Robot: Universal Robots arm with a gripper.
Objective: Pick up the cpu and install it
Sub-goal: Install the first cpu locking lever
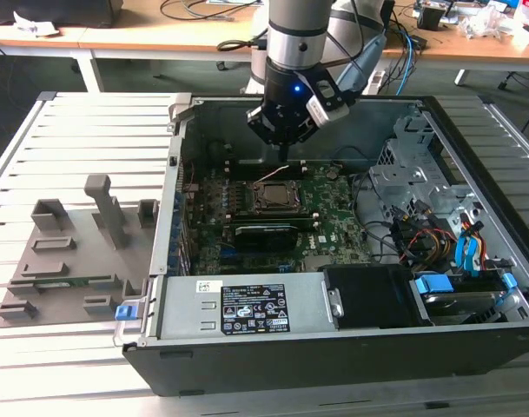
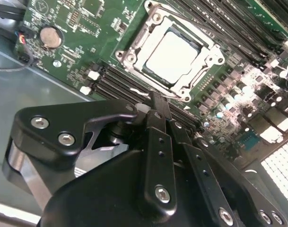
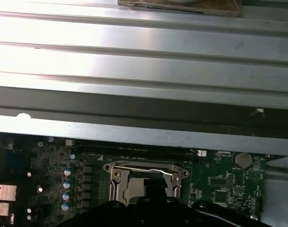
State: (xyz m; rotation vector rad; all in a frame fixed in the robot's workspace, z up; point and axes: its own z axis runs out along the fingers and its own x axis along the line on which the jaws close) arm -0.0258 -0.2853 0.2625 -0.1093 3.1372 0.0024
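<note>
while the gripper point(image 2: 155, 101) hovers apart, cpu point(image 2: 171, 56) sits socketed.

The cpu point(image 2: 173, 56) has a pale, smooth metal top with a dull sheen, framed by bright metal. The gripper point(image 2: 155, 106) is matt black with shiny screws. The surface point(image 1: 82, 139) is ribbed, brushed metal; the holder point(image 1: 73, 261) matt grey plastic.

Robotics lab: open computer case point(image 1: 333, 347) on slatted aluminium table point(image 1: 82, 139), cable-strewn wooden benches point(image 1: 160, 35) behind
</note>
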